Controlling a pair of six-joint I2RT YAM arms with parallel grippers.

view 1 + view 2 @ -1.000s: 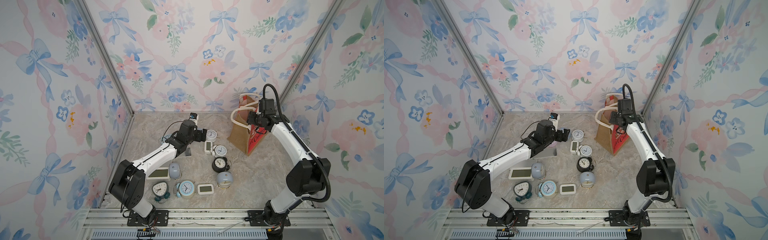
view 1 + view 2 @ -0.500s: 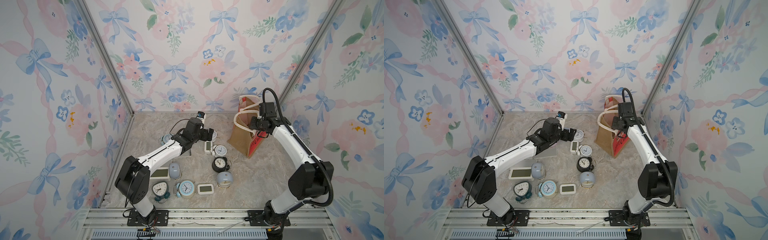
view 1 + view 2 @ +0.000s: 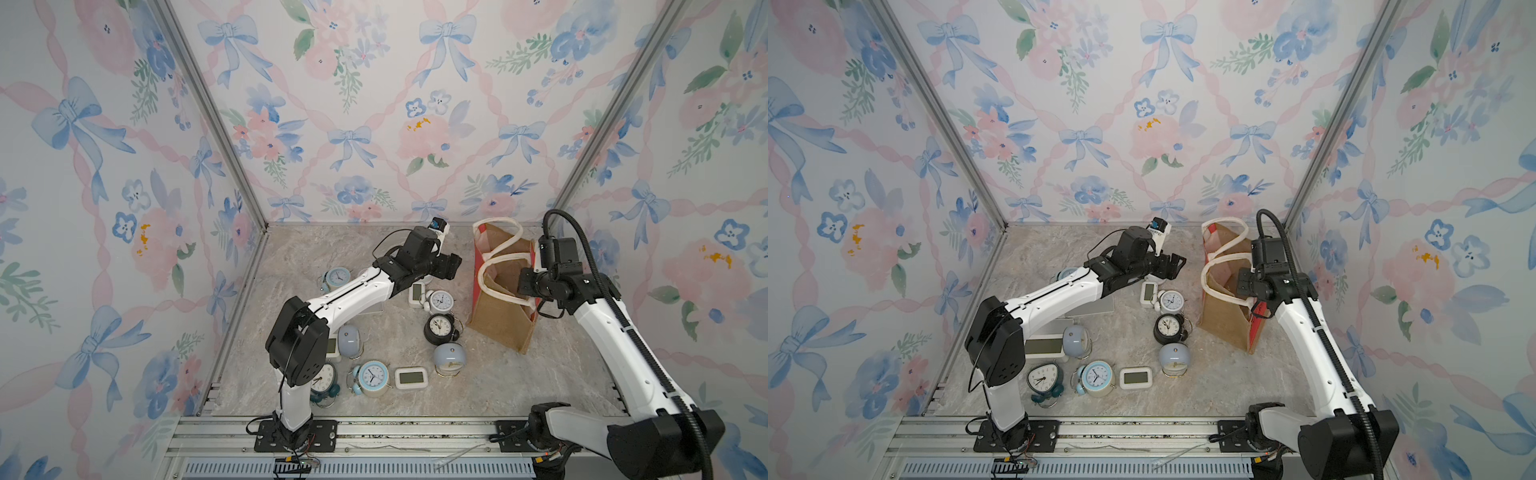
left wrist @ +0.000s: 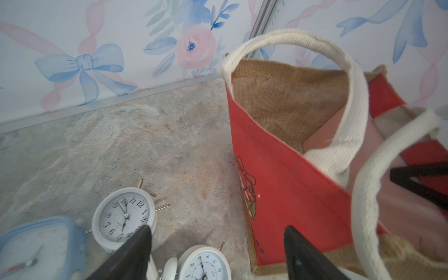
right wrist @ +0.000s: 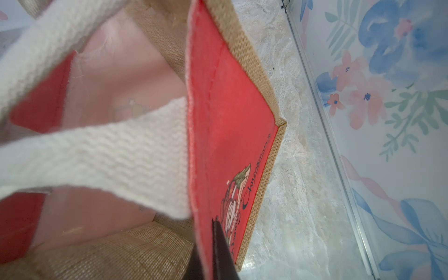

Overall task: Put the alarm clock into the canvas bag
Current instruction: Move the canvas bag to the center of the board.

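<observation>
While right fingers pinch red side panel of canvas bag (standing, mouth open, back right of tabletop), left fingers hang wide, empty, near white alarm clock lying on tabletop beside bag.

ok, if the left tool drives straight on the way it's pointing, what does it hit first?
Most likely the canvas bag: the open, empty left tool aims at its red side panel, with nothing between. Height is unclear, so it could pass over the top.
</observation>
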